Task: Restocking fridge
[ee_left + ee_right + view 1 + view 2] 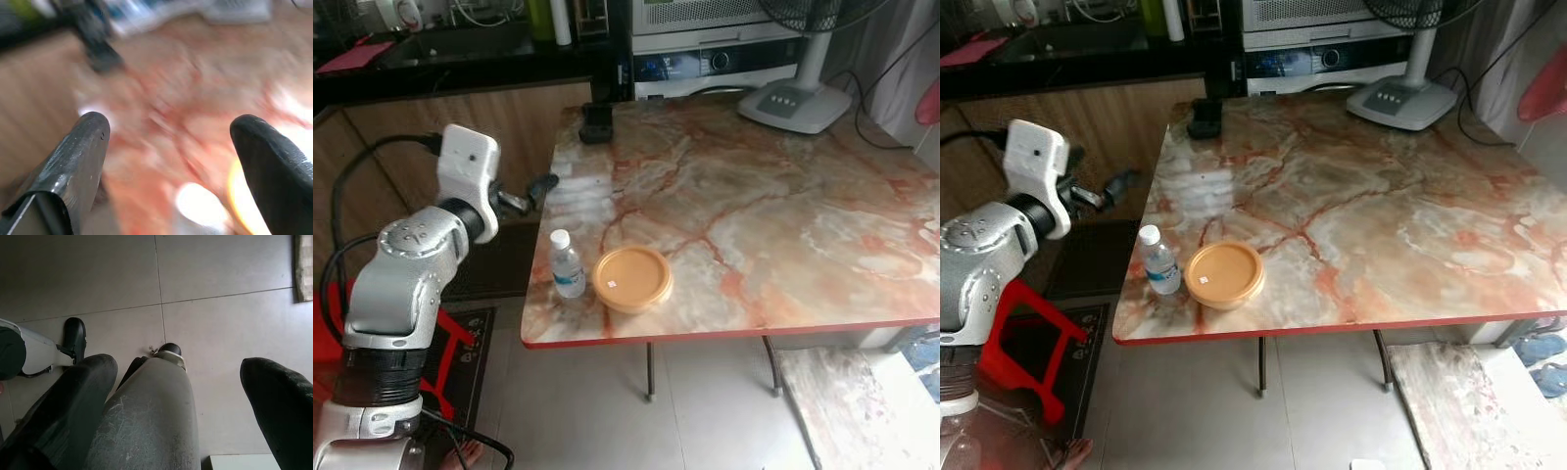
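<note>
A small clear plastic water bottle with a white cap [568,264] is standing upright near the front edge of the glossy marble-patterned table [783,225], just beside a round tan lidded container [632,278]. The left gripper [540,186] is hovering wide open beside the table's left edge. The right gripper [181,396] is hanging spread wide over the grey tiled floor [220,274].
</note>
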### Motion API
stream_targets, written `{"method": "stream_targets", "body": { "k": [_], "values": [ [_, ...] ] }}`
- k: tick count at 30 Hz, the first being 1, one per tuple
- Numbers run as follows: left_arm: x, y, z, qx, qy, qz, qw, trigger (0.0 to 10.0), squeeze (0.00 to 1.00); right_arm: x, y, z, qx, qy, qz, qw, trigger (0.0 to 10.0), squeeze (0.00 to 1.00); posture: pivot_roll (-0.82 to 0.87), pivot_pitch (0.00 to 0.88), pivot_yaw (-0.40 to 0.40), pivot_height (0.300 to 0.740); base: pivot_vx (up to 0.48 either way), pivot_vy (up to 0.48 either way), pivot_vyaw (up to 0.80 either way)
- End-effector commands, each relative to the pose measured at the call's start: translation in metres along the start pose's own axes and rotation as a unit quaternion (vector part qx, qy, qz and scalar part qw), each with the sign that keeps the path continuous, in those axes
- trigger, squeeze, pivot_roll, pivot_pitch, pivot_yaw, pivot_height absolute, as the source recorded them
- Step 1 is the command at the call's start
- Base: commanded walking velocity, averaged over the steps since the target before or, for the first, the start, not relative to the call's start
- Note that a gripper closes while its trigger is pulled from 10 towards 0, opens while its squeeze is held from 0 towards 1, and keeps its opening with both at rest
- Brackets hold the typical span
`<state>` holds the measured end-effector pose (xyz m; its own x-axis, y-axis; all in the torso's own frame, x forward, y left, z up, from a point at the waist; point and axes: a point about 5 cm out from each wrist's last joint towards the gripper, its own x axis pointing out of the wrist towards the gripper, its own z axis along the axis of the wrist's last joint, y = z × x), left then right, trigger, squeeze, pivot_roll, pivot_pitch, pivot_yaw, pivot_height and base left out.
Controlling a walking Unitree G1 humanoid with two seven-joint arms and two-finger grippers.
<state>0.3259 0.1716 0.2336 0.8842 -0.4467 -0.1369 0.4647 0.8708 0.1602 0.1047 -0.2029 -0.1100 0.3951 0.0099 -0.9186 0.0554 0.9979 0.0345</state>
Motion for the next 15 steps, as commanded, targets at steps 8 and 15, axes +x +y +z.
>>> {"method": "stream_targets", "body": {
  "k": [8, 15],
  "values": [
    [0.007, 0.004, -0.003, -0.01, 0.105, -0.04, 0.994, 10.0, 0.0, -0.001, 0.006, -0.011, 0.01, 0.017, 0.007, 1.0, 10.0, 0.0, 0.14, 0.0, 0.075, 0.74, 0.0, 0.0, 0.0],
    [0.003, 0.011, -0.003, -0.017, 0.135, -0.04, 0.99, 10.0, 0.0, 0.0, 0.006, -0.009, 0.005, 0.017, 0.009, 1.0, 10.0, 0.0, 0.15, 0.009, 0.072, 0.74, 0.0, 0.0, 0.0]
  ]
}}
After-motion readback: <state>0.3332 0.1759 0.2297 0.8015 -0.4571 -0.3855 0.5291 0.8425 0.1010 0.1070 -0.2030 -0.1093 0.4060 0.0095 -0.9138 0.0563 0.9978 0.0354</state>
